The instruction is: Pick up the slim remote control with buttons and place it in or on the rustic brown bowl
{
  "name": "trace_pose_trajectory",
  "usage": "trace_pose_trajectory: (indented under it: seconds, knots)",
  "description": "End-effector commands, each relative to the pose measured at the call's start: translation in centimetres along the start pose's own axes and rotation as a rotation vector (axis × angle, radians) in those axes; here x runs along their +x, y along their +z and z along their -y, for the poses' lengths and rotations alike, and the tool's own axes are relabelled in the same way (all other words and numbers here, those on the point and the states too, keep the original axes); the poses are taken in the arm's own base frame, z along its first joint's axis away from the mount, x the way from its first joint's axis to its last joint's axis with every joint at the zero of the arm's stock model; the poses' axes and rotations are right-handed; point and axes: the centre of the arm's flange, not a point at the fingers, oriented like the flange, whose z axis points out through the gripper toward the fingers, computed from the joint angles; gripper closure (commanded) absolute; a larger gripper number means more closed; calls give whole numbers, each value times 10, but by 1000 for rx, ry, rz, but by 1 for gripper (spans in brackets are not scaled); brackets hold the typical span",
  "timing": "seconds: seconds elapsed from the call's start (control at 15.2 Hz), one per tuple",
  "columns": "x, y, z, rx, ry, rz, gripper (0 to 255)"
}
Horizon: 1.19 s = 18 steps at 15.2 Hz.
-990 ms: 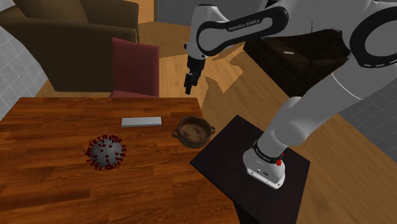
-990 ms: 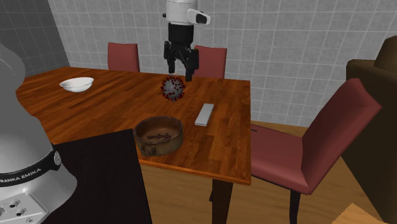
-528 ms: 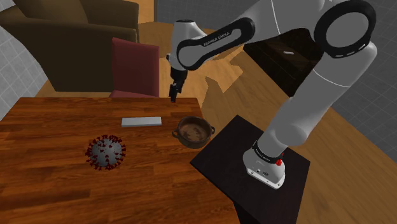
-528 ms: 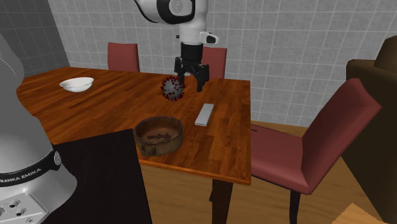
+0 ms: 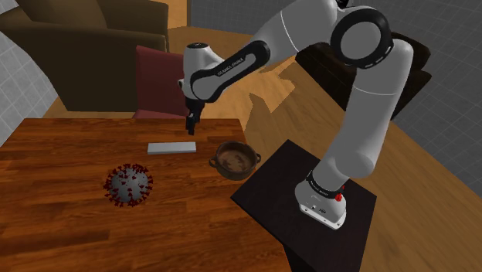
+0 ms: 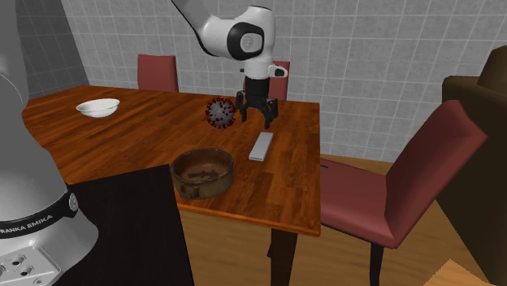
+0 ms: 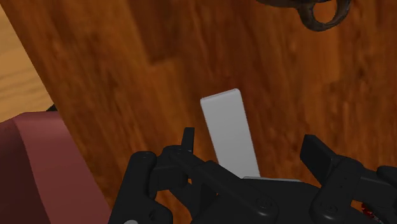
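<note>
We find the gripper [image 7: 252, 146] poised above the table [image 7: 127, 63], fingers [image 7: 188, 139] spread wide and holding nothing. The remote [image 7: 226, 127], a plain grey slab, lies flat directly beneath them, untouched; its near end sits between the fingers and its length runs away from them, slightly skewed to their line. The step in hand is the approach to grasp. To do it well, we advise shifting the gripper along the remote until the fingers bracket its middle rather than its end, turning the wrist a little so the pads meet the long edges squarely, then lowering straight down until the tips are just off the wood before closing. A thin slab may slip if pinched high. Beyond the remote's far end, off to one side, stands the bowl [image 7: 326, 14].
</note>
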Motion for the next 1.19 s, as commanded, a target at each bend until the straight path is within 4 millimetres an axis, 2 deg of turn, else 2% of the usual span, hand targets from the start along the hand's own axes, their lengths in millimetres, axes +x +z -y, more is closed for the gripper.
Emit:
trace_pose_trajectory:
  seconds: [0.0,0.53,0.59,1.06,1.12]
  knots:
    - [20,20,6,-5,-33,-2,0]
    - [95,90,27,-26,-160,-7,0]
    - [96,92,27,-26,-162,-7,0]
    - [96,132,26,-26,-162,-7,0]
    - [96,132,26,-26,-162,-7,0]
